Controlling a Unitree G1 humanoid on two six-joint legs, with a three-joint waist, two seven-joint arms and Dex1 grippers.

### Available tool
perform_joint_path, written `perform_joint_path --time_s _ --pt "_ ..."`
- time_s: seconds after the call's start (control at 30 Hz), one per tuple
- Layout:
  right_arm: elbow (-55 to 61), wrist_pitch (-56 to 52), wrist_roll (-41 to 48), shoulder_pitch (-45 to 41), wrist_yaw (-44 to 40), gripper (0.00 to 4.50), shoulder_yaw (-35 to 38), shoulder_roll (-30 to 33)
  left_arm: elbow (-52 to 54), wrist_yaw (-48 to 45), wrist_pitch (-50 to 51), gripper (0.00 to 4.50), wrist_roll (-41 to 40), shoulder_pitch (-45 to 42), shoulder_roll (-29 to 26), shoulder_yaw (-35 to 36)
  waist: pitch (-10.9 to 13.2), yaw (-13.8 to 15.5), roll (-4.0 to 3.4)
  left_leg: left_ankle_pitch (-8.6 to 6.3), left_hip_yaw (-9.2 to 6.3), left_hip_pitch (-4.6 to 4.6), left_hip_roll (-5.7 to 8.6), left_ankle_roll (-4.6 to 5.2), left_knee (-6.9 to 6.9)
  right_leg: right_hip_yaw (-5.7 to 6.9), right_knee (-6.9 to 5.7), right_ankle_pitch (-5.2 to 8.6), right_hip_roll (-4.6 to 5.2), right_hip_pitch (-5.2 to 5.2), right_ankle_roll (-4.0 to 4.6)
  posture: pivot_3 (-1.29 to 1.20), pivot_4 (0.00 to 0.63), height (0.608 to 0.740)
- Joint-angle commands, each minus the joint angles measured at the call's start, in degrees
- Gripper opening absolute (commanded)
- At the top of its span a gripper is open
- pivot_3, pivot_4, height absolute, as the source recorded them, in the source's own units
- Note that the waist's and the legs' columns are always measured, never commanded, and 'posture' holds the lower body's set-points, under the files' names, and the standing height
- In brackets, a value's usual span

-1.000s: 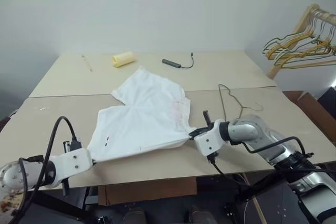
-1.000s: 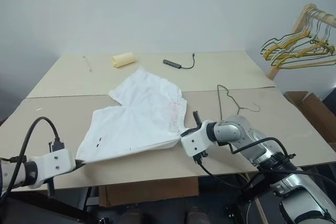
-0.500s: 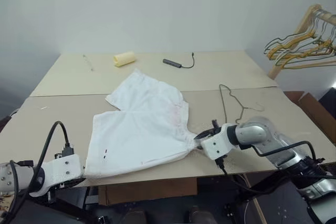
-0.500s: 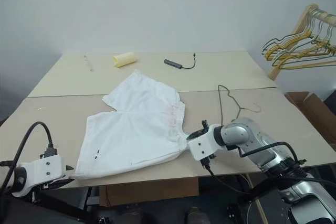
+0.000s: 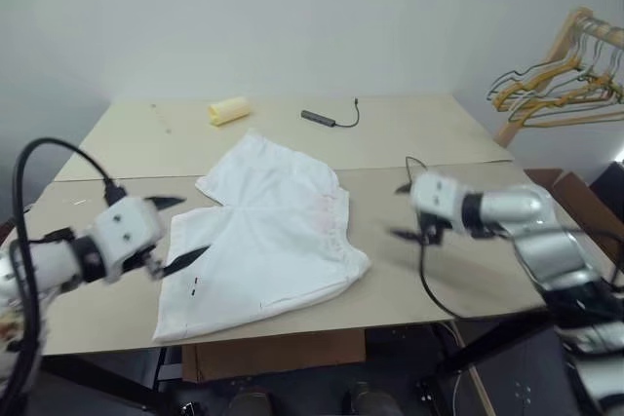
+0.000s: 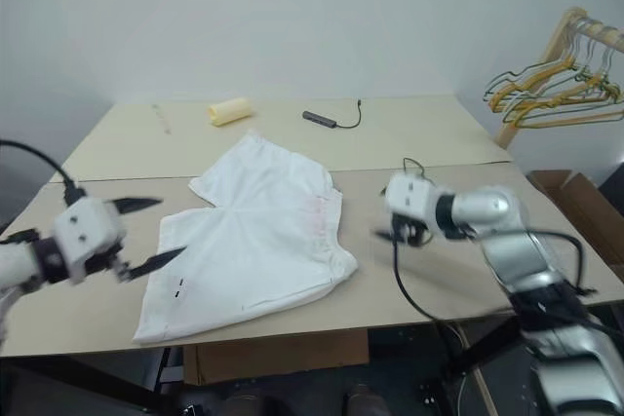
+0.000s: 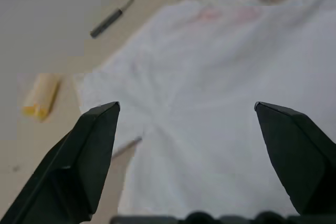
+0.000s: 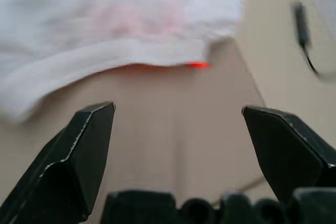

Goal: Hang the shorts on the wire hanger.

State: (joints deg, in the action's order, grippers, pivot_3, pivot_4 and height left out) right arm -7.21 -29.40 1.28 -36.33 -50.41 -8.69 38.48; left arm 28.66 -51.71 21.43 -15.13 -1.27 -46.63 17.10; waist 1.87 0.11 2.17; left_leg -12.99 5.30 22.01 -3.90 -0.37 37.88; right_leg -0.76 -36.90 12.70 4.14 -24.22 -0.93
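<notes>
The white shorts (image 5: pixel 263 236) lie spread flat and wrinkled on the tan table (image 5: pixel 117 319), small black marks near their front left hem. My left gripper (image 5: pixel 175 231) hovers open just off the shorts' left edge, holding nothing; the left wrist view looks between its spread fingers (image 7: pixel 89 150) onto the cloth (image 7: pixel 226 103). My right gripper (image 5: pixel 402 211) hangs open above the table right of the waistband (image 8: pixel 131 30), also holding nothing. Behind the right hand only a short piece of the thin dark wire hanger (image 5: pixel 413 161) shows.
A yellow roll (image 5: pixel 229 109) and a short black cable with a plug (image 5: pixel 327 119) lie at the table's far side. A wooden rack with bunched gold and green hangers (image 5: pixel 556 85) stands at the right, above a cardboard box (image 5: pixel 585 204). A seam (image 5: pixel 117 177) crosses the table.
Both grippers opened, let go of the shorts' front corners and rose off the table. The right one swung away to the right. The shorts settled flat.
</notes>
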Motion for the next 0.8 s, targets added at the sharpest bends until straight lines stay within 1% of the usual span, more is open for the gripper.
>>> perform_joint_path --time_s 0.03,0.07,0.13,0.23,0.4,0.5,0.67,0.73,0.77,0.8 --pt "-8.6 -11.7 1.4 -4.8 9.9 4.5 6.4 -4.9 1.4 2.1 1.7 4.48 -1.6 -2.5 1.2 -2.7 0.0 -0.2 -0.01 -0.01 -0.04 0.0 -0.01 -0.01 -0.01 0.0 0.02 0.03 -0.05 0.01 0.02 0.04 0.0 0.74" --pt "-12.6 -14.5 2.4 -6.8 14.1 4.5 9.3 -7.6 1.7 1.9 2.0 4.48 -2.2 -3.1 1.6 -4.1 0.0 -0.3 0.0 -0.04 -0.07 0.05 -0.02 -0.01 -0.03 0.0 0.03 0.05 -0.07 -0.02 0.03 0.04 0.0 0.74" --pt "-18.0 -17.0 3.5 -9.2 19.2 4.5 12.9 -11.1 2.1 1.3 2.2 4.48 -3.0 -3.8 1.8 -5.9 0.0 -0.5 -0.01 -0.08 -0.1 0.16 -0.02 -0.01 -0.05 0.01 0.07 0.06 -0.11 -0.11 0.04 0.03 0.0 0.74" --pt "-23.4 -17.1 3.7 -11.0 24.4 4.5 15.3 -14.1 2.3 0.6 1.9 4.48 -4.3 -4.6 2.0 -7.6 0.0 -0.9 -0.02 -0.1 -0.16 0.3 -0.02 0.02 -0.06 0.02 0.13 0.06 -0.12 -0.17 0.03 0.03 0.0 0.74" --pt "-28.5 -16.8 3.0 -11.7 28.6 4.5 15.4 -17.1 1.9 -0.3 1.4 4.48 -5.4 -5.6 1.8 -9.0 0.0 -1.4 -0.03 -0.09 -0.16 0.25 0.0 0.03 -0.05 0.01 0.15 0.05 -0.1 -0.13 -0.01 0.03 0.0 0.74" --pt "-30.3 -17.1 3.6 -11.4 28.7 4.5 15.3 -18.3 1.5 -1.0 0.8 4.48 -5.8 -5.8 1.6 -9.6 0.0 -1.9 -0.04 -0.09 -0.2 0.19 -0.01 0.04 -0.05 0.0 0.11 0.05 -0.14 -0.09 -0.01 0.03 0.0 0.74" --pt "-33.7 -17.2 2.1 -11.2 31.2 4.5 14.1 -19.0 1.7 -1.7 0.5 4.48 -6.4 -6.0 1.7 -10.0 0.0 -2.6 -0.04 -0.09 -0.24 0.2 0.0 0.04 -0.04 0.0 0.12 0.05 -0.14 -0.07 -0.02 0.03 0.0 0.74" --pt "-34.9 -17.2 3.0 -11.4 32.6 4.5 15.5 -19.5 1.8 -2.0 0.3 4.48 -6.5 -6.2 1.7 -10.2 0.0 -2.7 -0.04 -0.09 -0.25 0.18 -0.01 0.04 -0.04 0.0 0.13 0.05 -0.15 -0.04 -0.02 0.03 0.0 0.74" --pt "-35.6 -17.2 3.1 -11.5 32.9 4.22 15.6 -19.6 1.8 -2.1 0.1 4.5 -6.6 -6.2 1.7 -10.3 0.0 -2.7 -0.04 -0.09 -0.26 0.15 -0.01 0.04 -0.04 0.0 0.13 0.05 -0.15 -0.02 -0.02 0.03 0.0 0.74" --pt "-36.2 -17.0 3.1 -11.5 33.5 4.15 15.8 -19.7 1.8 -2.2 -0.1 4.5 -6.6 -6.3 1.8 -10.4 0.0 -2.7 -0.04 -0.09 -0.26 0.13 -0.01 0.04 -0.04 0.0 0.13 0.05 -0.15 0.0 -0.02 0.03 0.0 0.74"
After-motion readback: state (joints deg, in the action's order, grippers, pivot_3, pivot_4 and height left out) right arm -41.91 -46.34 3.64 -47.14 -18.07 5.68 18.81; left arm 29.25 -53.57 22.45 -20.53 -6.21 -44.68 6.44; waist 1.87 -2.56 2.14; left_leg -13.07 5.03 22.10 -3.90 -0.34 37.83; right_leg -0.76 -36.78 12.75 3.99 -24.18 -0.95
